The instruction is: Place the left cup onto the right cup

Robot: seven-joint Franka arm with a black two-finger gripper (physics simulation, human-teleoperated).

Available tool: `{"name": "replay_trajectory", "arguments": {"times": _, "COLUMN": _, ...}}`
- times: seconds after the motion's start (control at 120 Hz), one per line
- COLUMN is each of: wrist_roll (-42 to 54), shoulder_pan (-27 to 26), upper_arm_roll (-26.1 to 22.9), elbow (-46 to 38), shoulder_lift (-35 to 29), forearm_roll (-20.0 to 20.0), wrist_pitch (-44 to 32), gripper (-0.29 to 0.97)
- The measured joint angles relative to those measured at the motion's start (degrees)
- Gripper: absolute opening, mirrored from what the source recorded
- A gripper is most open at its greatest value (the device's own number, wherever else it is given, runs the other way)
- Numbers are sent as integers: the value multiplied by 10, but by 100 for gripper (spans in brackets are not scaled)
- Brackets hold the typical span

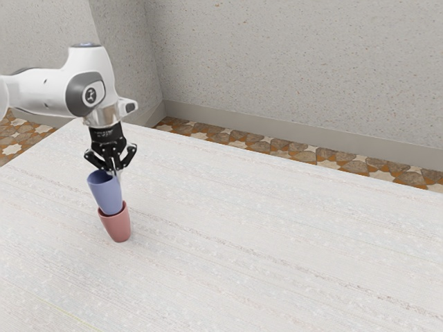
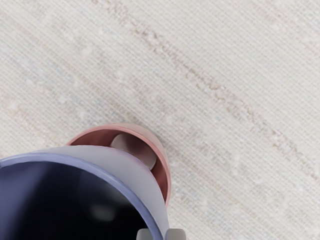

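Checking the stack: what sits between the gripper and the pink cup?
The blue cup, tilted, its base in the mouth of the pink cup; the exterior view shows it under the gripper.

Pale wood-grain table [image 1: 291, 242], speckled grey wall [image 1: 291, 62], patterned brown floor tiles [image 1: 277, 145] between them.

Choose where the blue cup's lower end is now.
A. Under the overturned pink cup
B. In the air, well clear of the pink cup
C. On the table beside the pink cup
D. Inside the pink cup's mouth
D: in the exterior view the tilted blue cup has its lower end sunk into the open top of the pink cup, which stands on the table.
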State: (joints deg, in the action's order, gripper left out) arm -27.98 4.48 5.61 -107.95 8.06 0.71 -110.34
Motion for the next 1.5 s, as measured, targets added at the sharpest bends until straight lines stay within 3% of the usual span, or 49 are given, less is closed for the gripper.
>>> {"name": "replay_trajectory", "arguments": {"times": 0.233, "wrist_roll": 3, "shoulder_pan": 0, "upper_arm_roll": 0, "elbow": -1, "shoulder_lift": 2, "forearm_roll": 2, "wrist_pitch": -5, "gripper": -10}}
{"name": "replay_trajectory", "arguments": {"times": 0.45, "wrist_roll": 5, "shoulder_pan": 0, "upper_arm_roll": 0, "elbow": -4, "shoulder_lift": 0, "forearm_roll": 23, "wrist_pitch": -16, "gripper": 36}}
{"name": "replay_trajectory", "arguments": {"times": 0.675, "wrist_roll": 8, "shoulder_pan": 0, "upper_arm_roll": 0, "elbow": -5, "shoulder_lift": -4, "forearm_roll": 27, "wrist_pitch": -20, "gripper": 57}}
{"name": "replay_trajectory", "arguments": {"times": 1.217, "wrist_roll": 12, "shoulder_pan": -17, "upper_arm_roll": -2, "elbow": 0, "shoulder_lift": -73, "forearm_roll": 15, "wrist_pitch": -8, "gripper": 67}}
{"name": "replay_trajectory", "arguments": {"times": 1.5, "wrist_roll": 53, "shoulder_pan": -39, "upper_arm_roll": -5, "elbow": 59, "shoulder_lift": -78, "forearm_roll": -23, "wrist_pitch": 11, "gripper": 68}}
